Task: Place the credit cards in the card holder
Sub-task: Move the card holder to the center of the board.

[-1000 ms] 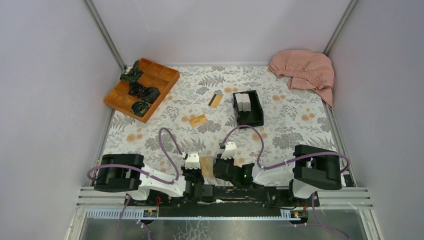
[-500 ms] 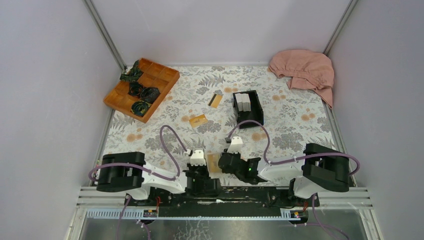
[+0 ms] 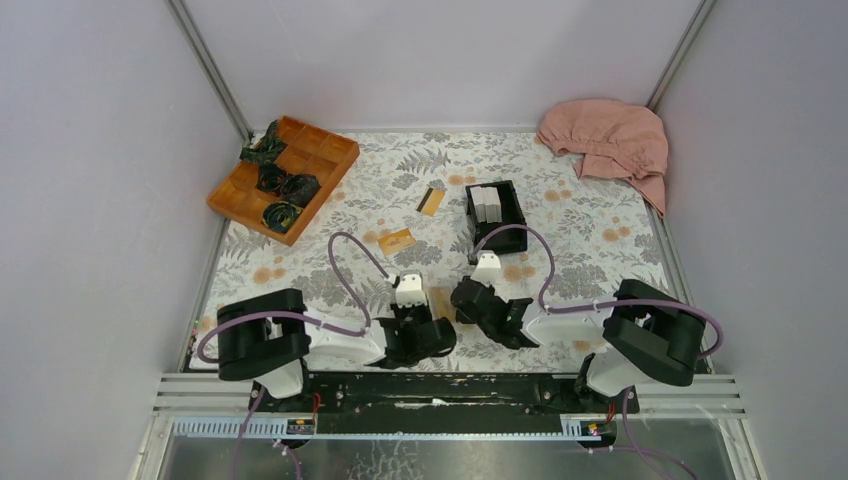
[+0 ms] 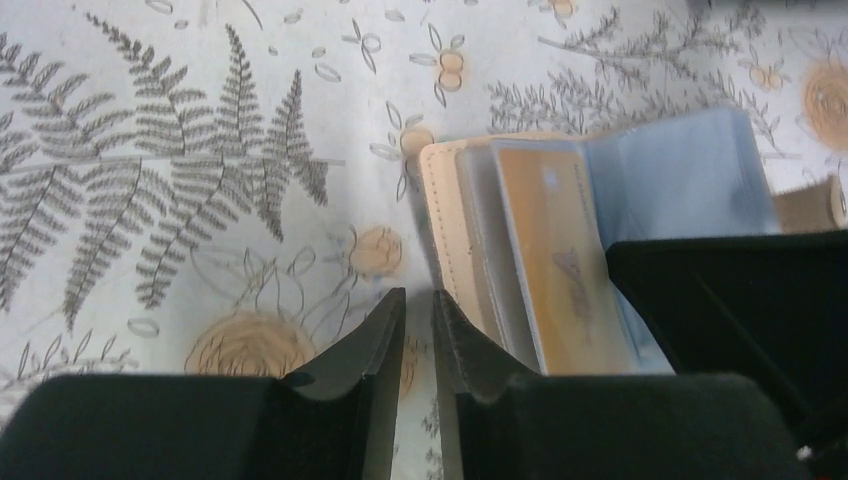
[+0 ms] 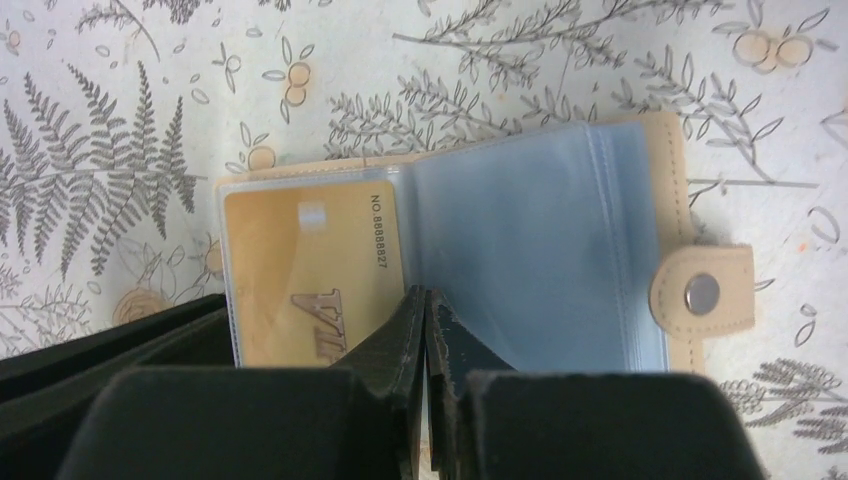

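Note:
The tan card holder [image 5: 560, 250] lies open on the floral cloth, its clear sleeves showing. One orange-gold credit card [image 5: 300, 270] sits inside the left sleeve; the snap tab [image 5: 700, 293] sticks out on the right. My right gripper [image 5: 427, 300] is shut, its tips resting at the fold between the sleeves. My left gripper [image 4: 418, 300] hovers just left of the card holder [image 4: 470, 230] with only a thin gap and nothing between its fingers. From above, two more credit cards lie loose: one plain [image 3: 398, 240], one with a black band [image 3: 432, 201].
A black open-topped box [image 3: 497, 215] holding white blocks stands beyond the grippers. An orange compartment tray [image 3: 283, 178] with dark bundles sits at the far left. A pink cloth [image 3: 608, 140] is heaped in the far right corner. Grey walls close in the sides.
Both grippers have moved away from the arm bases toward the table's middle, and the card holder has travelled with them. The right gripper now stands closer to the black box.

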Robot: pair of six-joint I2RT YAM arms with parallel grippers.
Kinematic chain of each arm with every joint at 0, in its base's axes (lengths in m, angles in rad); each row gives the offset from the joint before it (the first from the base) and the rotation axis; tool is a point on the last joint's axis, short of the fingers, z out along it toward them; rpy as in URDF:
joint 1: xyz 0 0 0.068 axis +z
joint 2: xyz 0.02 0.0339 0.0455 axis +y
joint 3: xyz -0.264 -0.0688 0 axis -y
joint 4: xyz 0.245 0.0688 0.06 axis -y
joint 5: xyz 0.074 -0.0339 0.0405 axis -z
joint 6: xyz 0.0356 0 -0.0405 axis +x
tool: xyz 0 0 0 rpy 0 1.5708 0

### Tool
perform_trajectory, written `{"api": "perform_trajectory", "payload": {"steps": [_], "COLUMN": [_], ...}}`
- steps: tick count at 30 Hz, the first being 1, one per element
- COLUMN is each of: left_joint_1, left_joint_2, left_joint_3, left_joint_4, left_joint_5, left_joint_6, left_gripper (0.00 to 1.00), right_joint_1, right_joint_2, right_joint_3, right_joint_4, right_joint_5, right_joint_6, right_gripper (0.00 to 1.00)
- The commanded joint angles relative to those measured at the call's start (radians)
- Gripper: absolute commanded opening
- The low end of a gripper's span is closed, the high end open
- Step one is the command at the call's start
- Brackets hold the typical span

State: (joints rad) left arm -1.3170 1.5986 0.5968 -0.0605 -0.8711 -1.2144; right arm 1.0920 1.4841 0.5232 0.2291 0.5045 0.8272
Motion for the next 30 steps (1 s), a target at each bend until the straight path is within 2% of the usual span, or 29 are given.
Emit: {"api": "perform_trajectory", "payload": {"steps": [1,6,11,21,26,30], "left_joint_1": [0.089,0.155,0.159,0.159,0.160,0.159], "left_joint_2": [0.060,0.100,0.095,-0.093,-0.181,-0.224], "left_joint_3": [0.012,0.030,0.021,-0.066,-0.069,-0.033], "left_joint_4": [0.102,0.141,0.109,-0.086,-0.161,-0.210], "left_joint_5": [0.164,0.205,0.206,0.131,0.093,0.057], "left_joint_6": [0.119,0.179,0.158,0.030,0.027,0.057], "left_gripper": [0.24,0.24,0.24,0.29,0.31,0.35], "right_joint_1": [-0.049,-0.088,-0.106,-0.106,-0.107,-0.106], "right_joint_2": [0.059,0.102,0.088,-0.031,-0.061,-0.096], "right_joint_3": [0.001,0.022,0.018,0.030,0.042,0.063], "right_joint_4": [-0.056,-0.030,-0.029,-0.110,-0.122,-0.137], "right_joint_5": [-0.082,-0.109,-0.108,-0.072,-0.068,-0.070], "right_joint_6": [-0.068,-0.097,-0.110,-0.136,-0.148,-0.169], "right_gripper": [0.06,0.06,0.06,0.09,0.09,0.15]}}
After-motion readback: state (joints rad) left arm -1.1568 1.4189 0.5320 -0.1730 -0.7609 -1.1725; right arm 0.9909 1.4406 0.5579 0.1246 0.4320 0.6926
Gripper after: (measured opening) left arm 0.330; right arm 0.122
